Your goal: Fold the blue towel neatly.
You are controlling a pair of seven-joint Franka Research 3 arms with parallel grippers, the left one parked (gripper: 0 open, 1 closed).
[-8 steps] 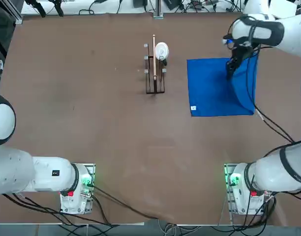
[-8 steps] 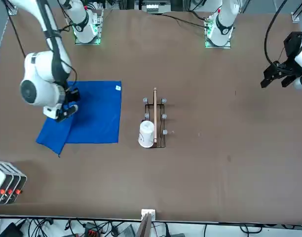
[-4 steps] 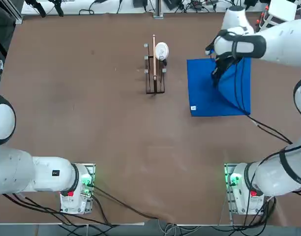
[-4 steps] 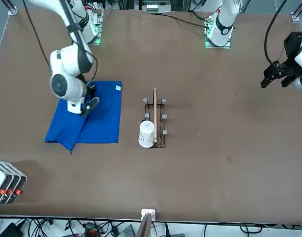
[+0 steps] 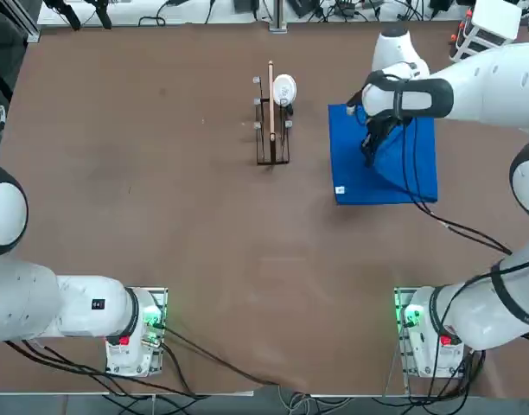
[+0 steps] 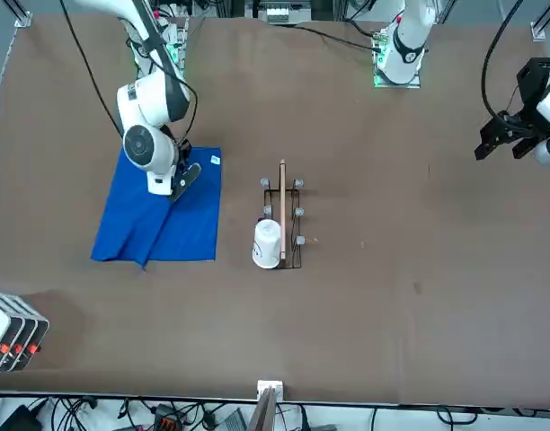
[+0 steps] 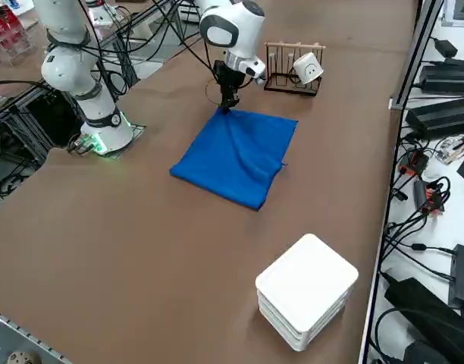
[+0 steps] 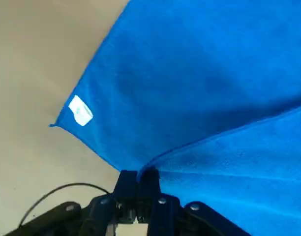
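The blue towel lies on the brown table at the far right, partly doubled over itself. Its small white tag shows at the near corner on the rack's side. My right gripper hangs low over the towel's middle, shut on a lifted edge of the cloth. The wrist view shows the fingers pinched on a blue fold, with the lower layer of the towel and its tag beneath. From the front the gripper stands above the towel, and from the side the gripper is over the towel.
A wooden rack with a white cup on it stands left of the towel. A white box sits near the table's far right corner. Black cables trail from my arm across the towel's right side.
My right gripper has carried the held towel edge leftward toward the rack, laying the right part of the cloth over the rest. The towel's visible footprint has narrowed.
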